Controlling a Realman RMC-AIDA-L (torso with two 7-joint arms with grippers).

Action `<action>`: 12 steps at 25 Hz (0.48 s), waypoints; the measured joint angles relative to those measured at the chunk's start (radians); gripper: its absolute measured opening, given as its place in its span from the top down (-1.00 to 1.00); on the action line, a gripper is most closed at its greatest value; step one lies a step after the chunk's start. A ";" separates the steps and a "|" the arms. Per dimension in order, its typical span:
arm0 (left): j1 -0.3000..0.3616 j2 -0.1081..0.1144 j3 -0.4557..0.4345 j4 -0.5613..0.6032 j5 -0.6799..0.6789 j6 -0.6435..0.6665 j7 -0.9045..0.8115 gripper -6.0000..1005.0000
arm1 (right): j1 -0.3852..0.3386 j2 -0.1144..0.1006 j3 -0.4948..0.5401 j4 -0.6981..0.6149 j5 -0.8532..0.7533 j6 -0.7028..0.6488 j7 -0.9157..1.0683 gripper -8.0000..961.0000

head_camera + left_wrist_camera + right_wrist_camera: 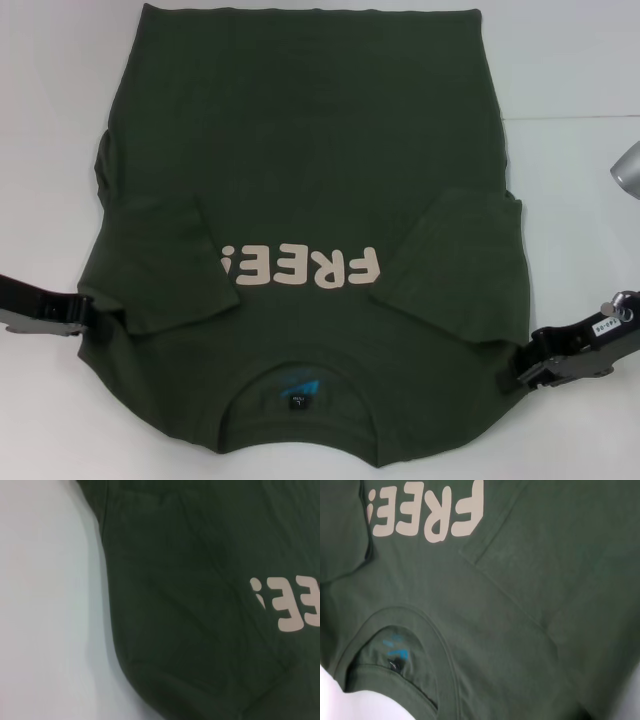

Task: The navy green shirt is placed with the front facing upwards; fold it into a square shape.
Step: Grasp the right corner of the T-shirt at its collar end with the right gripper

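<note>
Across the white table (560,70) before us lies one large dark olive-green short-sleeved cotton shirt (300,130), front up, its hem at the far edge and its round collar (300,375) at the near edge. Both short sleeves are folded inward onto the chest, flanking the cream "FREE!" lettering (300,268), which reads upside down in our head view. Inside the collar we note a small blue and black neck label (299,392). At the shirt's near left corner, by the shoulder, we record the left gripper (85,312), black, resting low at the fabric's edge; whether its fingers are open or closed on the cloth we cannot tell. At the near right shoulder we record the right gripper (520,372), likewise black and against the fabric's edge; its finger state is also undetermined. Our wrist views show only shirt fabric, lettering, collar and table. Beyond the right gripper, a grey metallic rounded part (628,165) sits at the table's right margin.
</note>
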 joint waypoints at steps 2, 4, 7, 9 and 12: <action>0.001 0.001 0.000 0.000 -0.004 0.000 0.001 0.93 | 0.003 0.000 -0.005 0.001 -0.001 0.002 0.000 0.17; 0.002 0.001 0.000 0.000 -0.008 0.000 0.003 0.93 | 0.004 0.000 -0.013 0.003 -0.001 0.003 0.001 0.49; 0.003 0.002 0.000 -0.002 -0.008 0.000 0.007 0.93 | 0.005 0.000 -0.029 0.000 -0.001 0.005 0.002 0.76; 0.004 0.002 0.000 -0.002 -0.008 0.000 0.008 0.93 | 0.006 0.001 -0.036 -0.004 -0.001 0.008 0.002 0.78; 0.005 0.002 0.000 -0.002 -0.008 0.000 0.008 0.93 | 0.007 0.002 -0.037 -0.007 0.000 0.008 0.000 0.82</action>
